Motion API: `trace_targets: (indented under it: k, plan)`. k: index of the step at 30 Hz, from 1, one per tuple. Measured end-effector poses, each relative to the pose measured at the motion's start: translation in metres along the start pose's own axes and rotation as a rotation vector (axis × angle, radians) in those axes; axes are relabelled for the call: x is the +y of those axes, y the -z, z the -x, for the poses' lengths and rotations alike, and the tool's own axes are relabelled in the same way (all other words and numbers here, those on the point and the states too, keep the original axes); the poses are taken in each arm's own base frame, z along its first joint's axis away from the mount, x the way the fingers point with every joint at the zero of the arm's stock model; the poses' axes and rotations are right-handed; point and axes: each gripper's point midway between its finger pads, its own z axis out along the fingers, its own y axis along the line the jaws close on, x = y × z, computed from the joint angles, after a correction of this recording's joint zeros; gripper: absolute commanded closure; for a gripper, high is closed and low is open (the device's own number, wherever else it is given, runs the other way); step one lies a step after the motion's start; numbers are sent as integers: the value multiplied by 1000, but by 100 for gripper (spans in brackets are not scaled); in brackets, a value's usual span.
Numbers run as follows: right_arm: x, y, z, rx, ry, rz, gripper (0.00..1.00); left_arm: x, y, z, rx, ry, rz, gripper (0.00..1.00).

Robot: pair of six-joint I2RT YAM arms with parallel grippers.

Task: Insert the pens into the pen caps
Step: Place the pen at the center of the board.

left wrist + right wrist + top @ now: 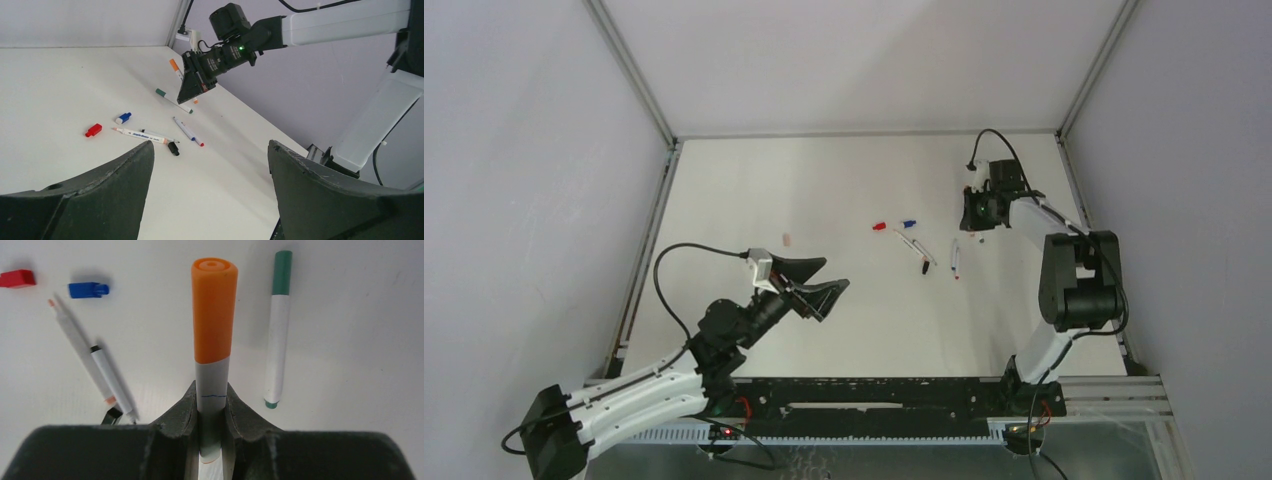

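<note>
Rail: we see a black mounting rail [874, 395] along the near edge of the white table [754, 180], carrying both arm bases.
Left gripper: the left gripper [834, 273] hangs over the near-left part of the table, jaws wide apart, nothing between them.
Stray piece: a small pale pink piece [787, 239] lies alone, just beyond that gripper.
Loose pens: right of centre we find an orange-tipped pen [80, 347] and a second white pen [112, 382] side by side, a black cap [112, 415] at their near end, and a red-tipped pen [187, 130] close by.
Loose caps: a red cap [17, 278] and a blue cap [87, 290] sit just beyond those pens.
Right gripper: the right gripper [212, 400] is clamped on the white barrel of an orange-capped pen [214, 315].
Beside it: a green-capped pen [277, 340] lies flat.
Room: plain grey walls [864, 60] close three sides, with aluminium posts [634, 70] in the far corners.
</note>
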Motion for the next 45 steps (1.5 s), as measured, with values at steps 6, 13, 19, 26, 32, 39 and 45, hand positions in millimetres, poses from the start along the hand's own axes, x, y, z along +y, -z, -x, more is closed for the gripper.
trace_targets:
  k: [6, 13, 19, 26, 32, 39, 45]
  plan:
    - [-15, -18, -7, 71, 11, -49, 94, 0, -1, 1, -9, 3, -4, 12]
    - [-25, -32, -26, 167, 20, -73, 89, 0, 2, 0, -15, 11, -7, 13]
    - [-27, -31, -28, 189, 34, -81, 84, -1, 2, 1, -19, 13, -9, 13]
    - [-27, -30, -28, 197, 36, -79, 79, -2, 3, 1, -17, 13, -13, 13]
    - [-27, -29, -30, 207, 36, -77, 75, -3, 3, 1, -15, 14, -18, 15]
    - [-27, -28, -31, 211, 32, -75, 72, -4, 3, 0, -12, 21, -26, 15]
    - [-26, -28, -32, 214, 32, -67, 71, -5, 3, 2, -18, 23, -30, 15]
